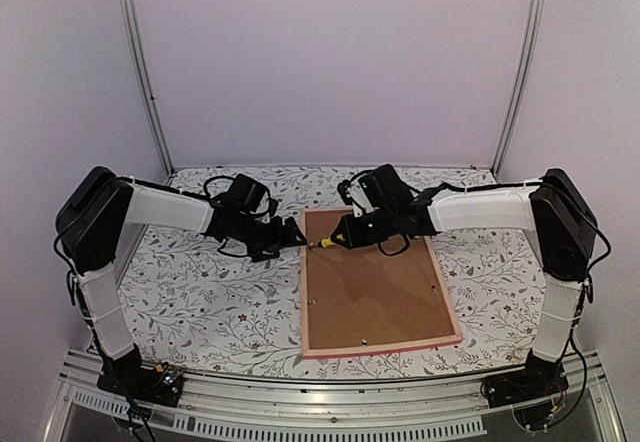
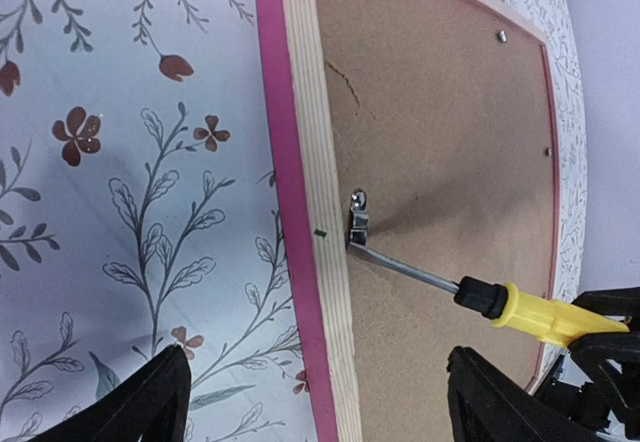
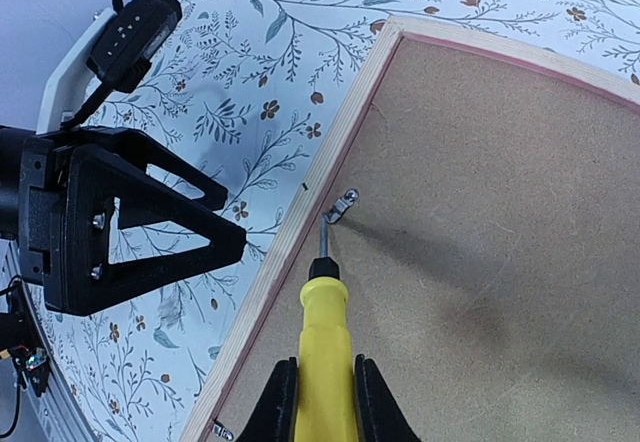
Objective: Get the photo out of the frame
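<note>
Pinches a yellow-handled screwdriver (image 3: 322, 332) in the right pincer (image 3: 322, 394), tip at a metal clip (image 3: 343, 203) on the brown backing board (image 3: 500, 212); holds the left pincer (image 2: 320, 404) spread by the pink frame (image 2: 292, 162) edge.

We are logging the frame (image 2: 322, 162): bare pale wood, matt, with a smooth pink painted edge. We are noting the backing board (image 2: 450, 132): brown, matt, finely rough fibreboard. We are recording the clip (image 2: 358, 218): shiny metal. We are entering the screwdriver (image 3: 323, 332): glossy yellow plastic handle, grey metal shaft. We are listing the bench (image 2: 130, 162): matt floral-printed covering.
</note>
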